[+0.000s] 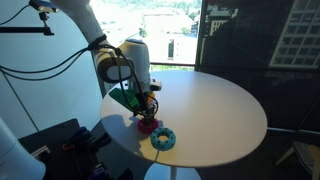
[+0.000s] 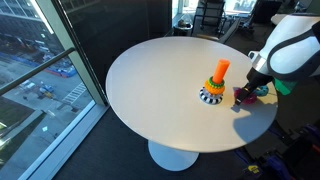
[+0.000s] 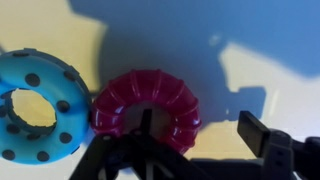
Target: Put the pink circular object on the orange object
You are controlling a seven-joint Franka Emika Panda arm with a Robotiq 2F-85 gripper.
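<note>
Now | hand (image 3: 195, 116) spread astride pink circular object (image 3: 165, 92) | blue ring (image 3: 72, 100) touching its edge

The round white counter (image 2: 150, 80) carries a pink scalloped toy ring (image 3: 147, 105) touching a blue dotted scalloped ring (image 3: 35, 105). Nearby stands a multicoloured stacking base (image 2: 211, 96) with its upright orange peg (image 2: 221, 69).

Wrist view: left edge crops the blue ring (image 3: 68, 92) — gripper (image 3: 197, 122) covers (partly) the pink circular object (image 3: 150, 93).
</note>
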